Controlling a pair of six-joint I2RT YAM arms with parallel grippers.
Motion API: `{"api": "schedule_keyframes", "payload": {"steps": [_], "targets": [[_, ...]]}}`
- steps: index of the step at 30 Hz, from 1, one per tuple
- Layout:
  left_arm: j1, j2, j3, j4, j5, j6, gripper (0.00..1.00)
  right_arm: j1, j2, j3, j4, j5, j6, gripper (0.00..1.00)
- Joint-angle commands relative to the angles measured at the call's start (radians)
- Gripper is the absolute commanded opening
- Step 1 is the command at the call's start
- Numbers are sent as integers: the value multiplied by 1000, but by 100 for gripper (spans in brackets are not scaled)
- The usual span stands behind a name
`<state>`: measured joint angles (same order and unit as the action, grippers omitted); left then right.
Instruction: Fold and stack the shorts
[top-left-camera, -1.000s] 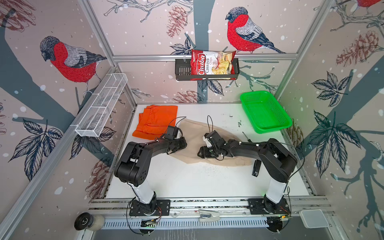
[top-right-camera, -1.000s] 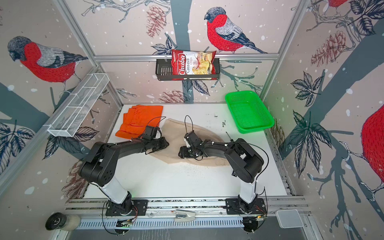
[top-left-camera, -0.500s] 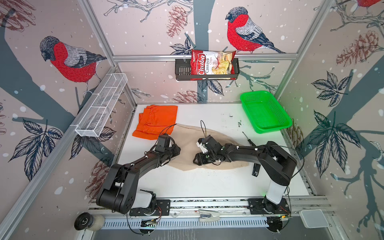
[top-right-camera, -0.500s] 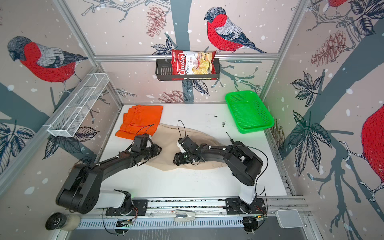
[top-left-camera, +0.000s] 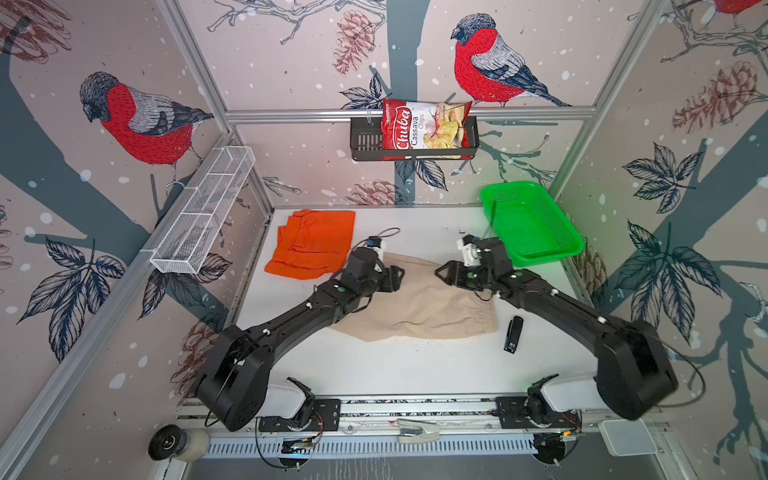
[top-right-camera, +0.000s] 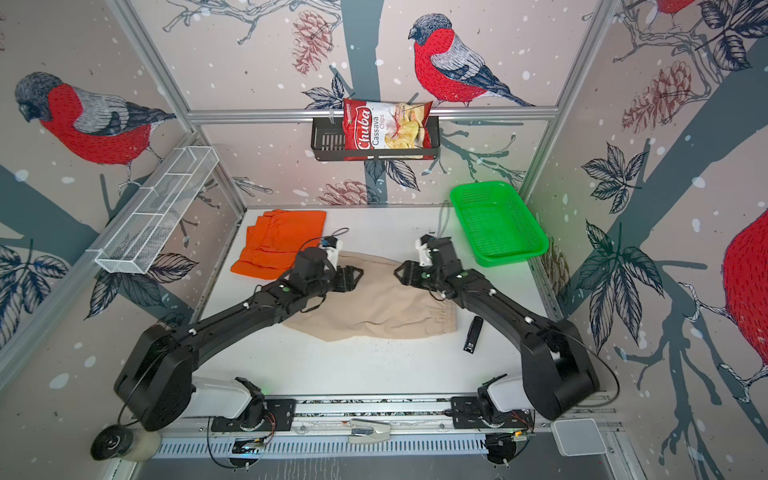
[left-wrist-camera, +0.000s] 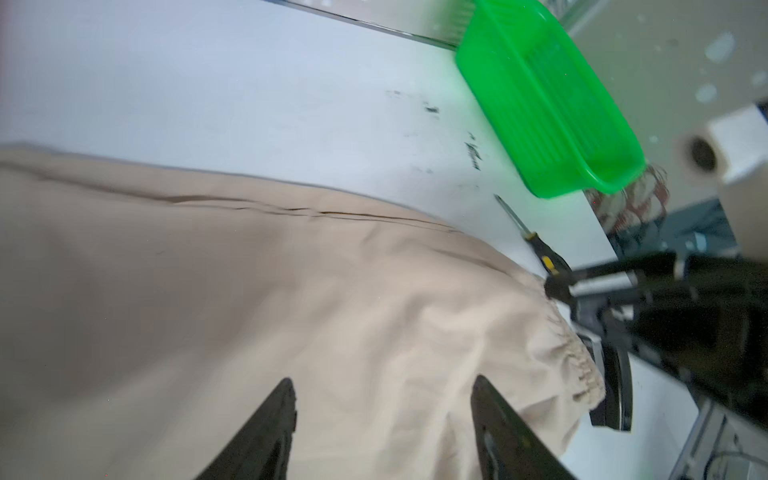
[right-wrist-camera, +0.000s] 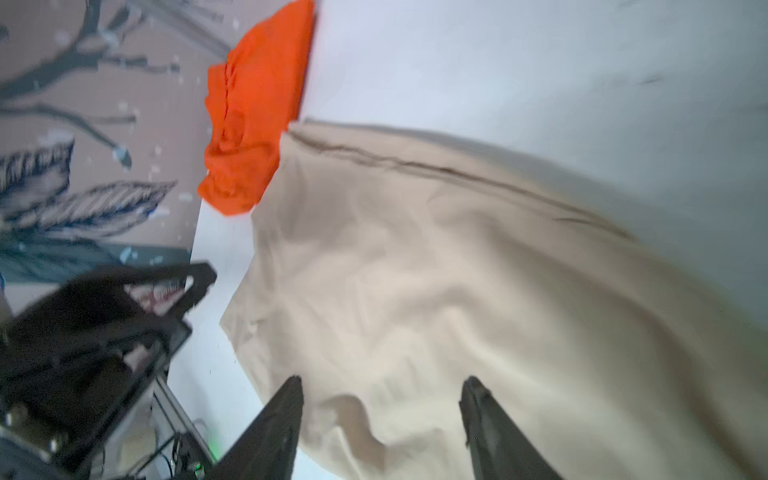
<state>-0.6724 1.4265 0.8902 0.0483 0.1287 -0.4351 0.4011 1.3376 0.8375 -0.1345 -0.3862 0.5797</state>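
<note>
The beige shorts (top-left-camera: 424, 303) (top-right-camera: 382, 303) lie folded flat at mid-table, gathered waist to the right. The orange shorts (top-left-camera: 313, 243) (top-right-camera: 282, 241) lie folded at the back left, their near corner touching the beige pair. My left gripper (top-left-camera: 399, 276) (top-right-camera: 357, 274) hovers over the beige cloth's back left part, open and empty. My right gripper (top-left-camera: 440, 270) (top-right-camera: 399, 270) faces it over the back right part, open and empty too. In the wrist views each gripper (left-wrist-camera: 382, 382) (right-wrist-camera: 380, 382) shows spread fingers above beige cloth (left-wrist-camera: 249, 291) (right-wrist-camera: 457, 270).
A green mesh basket (top-left-camera: 540, 262) stands at the back right. A small black stapler-like tool (top-left-camera: 513, 334) lies right of the beige waist, and a screwdriver (left-wrist-camera: 523, 232) lies near the basket. A wire rack (top-left-camera: 203, 216) hangs on the left wall, a chips bag (top-left-camera: 424, 129) on the back wall.
The left gripper has opened and let go of the beige cloth, then moved right and back. The right gripper has drawn away to the right. The beige shorts stay folded.
</note>
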Motion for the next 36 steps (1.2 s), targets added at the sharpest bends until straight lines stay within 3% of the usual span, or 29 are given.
{"api": "schedule_keyframes", "payload": {"steps": [1,8,13,19,27,31,36], "targets": [[-118,71,77,48,-27,238,66,-160,-79,-75,-26,-93,31,63],[-335,323,273,49,120,592,66,-468,-202,-168,-131,-162,8,63],[-426,478,396,27,134,779,67,-619,-236,-242,-129,-224,12,64],[-449,620,510,-26,99,861,70,-673,-240,-274,-147,-243,-14,65],[-454,698,457,3,31,953,72,-684,-250,-284,-162,-231,-23,67],[-456,716,415,60,-42,934,63,-685,-263,-299,-157,-250,-11,68],[-451,658,343,173,-90,834,25,-682,-284,-311,-165,-291,5,76]]}}
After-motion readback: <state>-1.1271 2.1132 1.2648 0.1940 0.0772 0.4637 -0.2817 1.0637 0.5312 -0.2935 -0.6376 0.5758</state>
